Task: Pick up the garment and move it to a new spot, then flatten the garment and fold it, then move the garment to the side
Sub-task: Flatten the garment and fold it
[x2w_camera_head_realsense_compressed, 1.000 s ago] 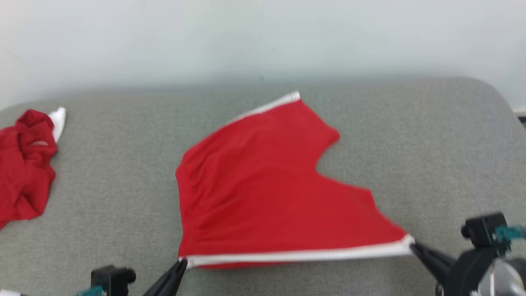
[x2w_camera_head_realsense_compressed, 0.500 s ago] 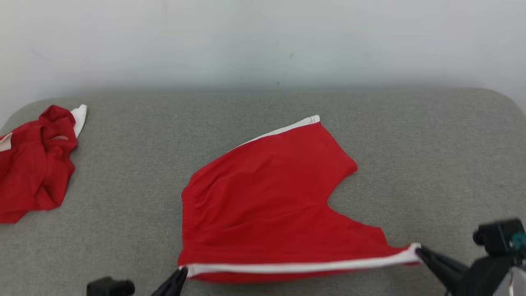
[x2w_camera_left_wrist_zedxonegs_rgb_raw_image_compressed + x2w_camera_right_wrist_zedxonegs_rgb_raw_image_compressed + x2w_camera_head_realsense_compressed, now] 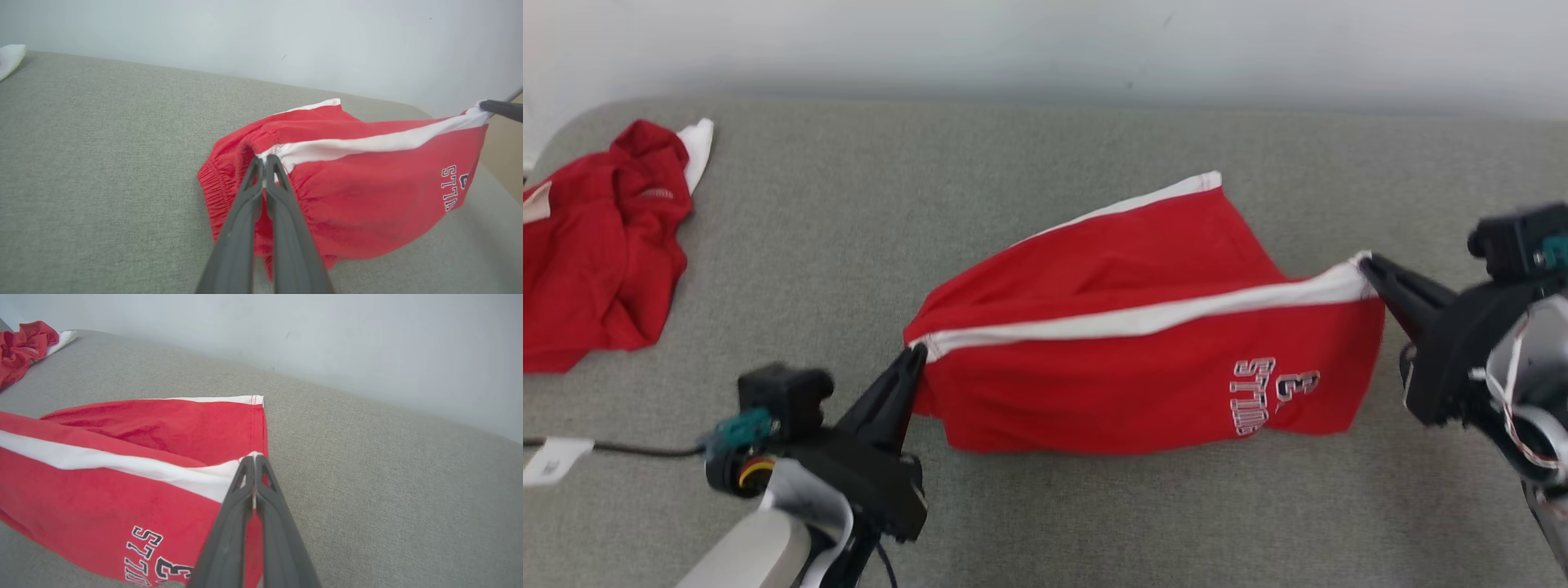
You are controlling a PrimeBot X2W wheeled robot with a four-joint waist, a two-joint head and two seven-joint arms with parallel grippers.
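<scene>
Red shorts [image 3: 1143, 343] sit mid-table [image 3: 849, 204]: near side lifted, far leg down on the surface. Left end effector [image 3: 913, 359] is clamped shut on the waistband end of the white stripe [image 3: 1143, 318]. Right end effector [image 3: 1368, 265] is clamped shut on its hem end. Stripe is taut between them.

Looks like the fold: near half goes over the far half. To do it well: drive both arms far at equal pace, hold tension, line the lifted edge up with the far edge, lower before releasing. Other garment [image 3: 596, 245] lies far left, well apart.
</scene>
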